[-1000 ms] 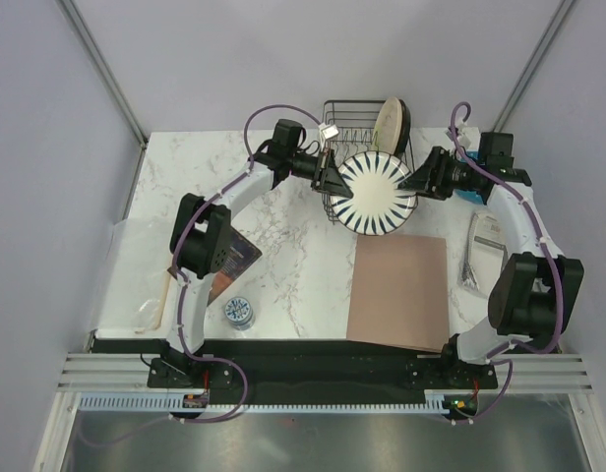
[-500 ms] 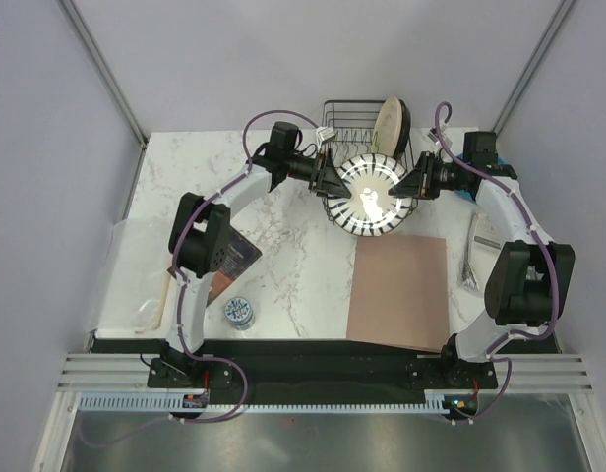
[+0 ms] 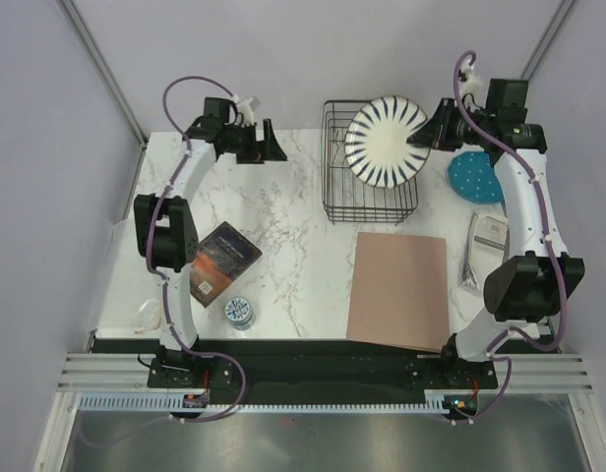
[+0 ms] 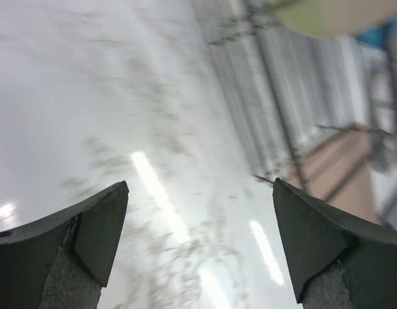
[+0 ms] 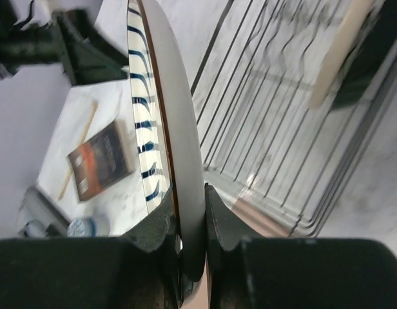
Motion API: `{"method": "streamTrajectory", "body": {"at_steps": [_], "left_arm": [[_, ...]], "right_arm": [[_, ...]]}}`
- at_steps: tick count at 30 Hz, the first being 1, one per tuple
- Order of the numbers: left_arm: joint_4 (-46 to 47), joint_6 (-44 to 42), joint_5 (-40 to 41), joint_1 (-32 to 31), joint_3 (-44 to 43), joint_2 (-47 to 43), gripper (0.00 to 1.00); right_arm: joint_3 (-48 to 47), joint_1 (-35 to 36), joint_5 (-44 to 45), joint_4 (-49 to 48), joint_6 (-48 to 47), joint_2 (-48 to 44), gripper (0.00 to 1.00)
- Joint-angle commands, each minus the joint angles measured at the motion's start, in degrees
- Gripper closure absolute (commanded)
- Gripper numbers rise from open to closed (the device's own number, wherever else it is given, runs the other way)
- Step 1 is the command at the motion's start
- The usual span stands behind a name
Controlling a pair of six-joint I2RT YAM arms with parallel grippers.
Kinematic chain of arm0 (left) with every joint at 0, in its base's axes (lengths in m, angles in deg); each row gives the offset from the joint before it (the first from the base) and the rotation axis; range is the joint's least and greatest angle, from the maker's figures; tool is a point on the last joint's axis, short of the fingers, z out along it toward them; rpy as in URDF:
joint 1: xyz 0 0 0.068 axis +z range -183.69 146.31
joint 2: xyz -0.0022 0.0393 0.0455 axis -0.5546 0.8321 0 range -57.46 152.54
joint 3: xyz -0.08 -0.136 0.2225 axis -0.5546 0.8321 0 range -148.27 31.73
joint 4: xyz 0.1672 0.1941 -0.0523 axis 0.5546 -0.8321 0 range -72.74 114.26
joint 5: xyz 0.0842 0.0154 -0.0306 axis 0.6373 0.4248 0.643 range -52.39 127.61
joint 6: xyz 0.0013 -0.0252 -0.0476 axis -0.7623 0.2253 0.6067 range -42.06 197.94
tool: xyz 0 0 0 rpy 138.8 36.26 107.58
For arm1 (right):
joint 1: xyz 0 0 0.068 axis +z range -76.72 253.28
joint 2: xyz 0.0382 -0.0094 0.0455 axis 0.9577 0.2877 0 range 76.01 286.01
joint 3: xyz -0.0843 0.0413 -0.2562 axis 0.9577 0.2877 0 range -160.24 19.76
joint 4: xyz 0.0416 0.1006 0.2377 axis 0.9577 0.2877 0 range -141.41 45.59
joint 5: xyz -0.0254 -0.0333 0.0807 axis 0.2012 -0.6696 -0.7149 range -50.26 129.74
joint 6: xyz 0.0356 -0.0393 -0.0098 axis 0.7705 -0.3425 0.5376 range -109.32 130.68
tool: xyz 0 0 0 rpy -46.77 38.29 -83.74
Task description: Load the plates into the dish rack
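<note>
Striped plate (image 3: 385, 143) held above the upper right of the rack (image 3: 367, 204).
The right pincer (image 5: 185, 222) pinches the rim of this glossy round plate, white with black radial stripes. In the top view its face tilts toward the camera over the black wire basket at upper centre. In the right wrist view it stands edge-on, rim running top to bottom. A teal dotted plate (image 3: 477, 177) lies flat to the right on the white marbled counter (image 3: 283, 236). The left pincer (image 4: 200, 185), upper left, is spread wide on nothing. Writing on the book (image 3: 222, 258) is too small to read.
</note>
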Motion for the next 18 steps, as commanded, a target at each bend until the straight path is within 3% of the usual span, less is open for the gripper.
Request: {"method": "streamTrajectory", "body": {"at_steps": [1,2,4,6,7,10,18], "left_arm": [[-3.69,-6.39,33.81,1.47,-1.70,-12.84,0.00],[-2.36,-8.22,35.23,1.47,-0.56,-14.07,0.00],[-0.60,-8.06,40.68,1.47,2.78,-16.89,0.00],[-0.68,-8.85,39.56,1.47,4.36,-17.95,0.00],[-0.68,-8.77,39.63,1.47,5.16,-18.39,0.00],[-0.59,-6.92,39.90,1.47,7.88,-20.05,0.00],[-0.59,-1.91,52.36,1.47,12.37,-22.26,0.00]], "right_arm": [[-14.89,3.84,15.60,-8.78,2.88,2.00,1.00],[-15.78,5.42,19.47,-10.19,2.70,2.97,1.00],[-16.58,10.50,36.05,-15.44,2.00,3.50,1.00],[-18.94,14.73,50.64,-18.45,0.43,5.60,1.00],[-20.61,18.93,62.89,-20.29,-2.37,6.92,1.00],[-28.60,24.75,77.45,-20.84,-5.64,13.42,1.00],[-36.61,28.99,93.06,-21.98,-14.25,23.62,1.00]]}}
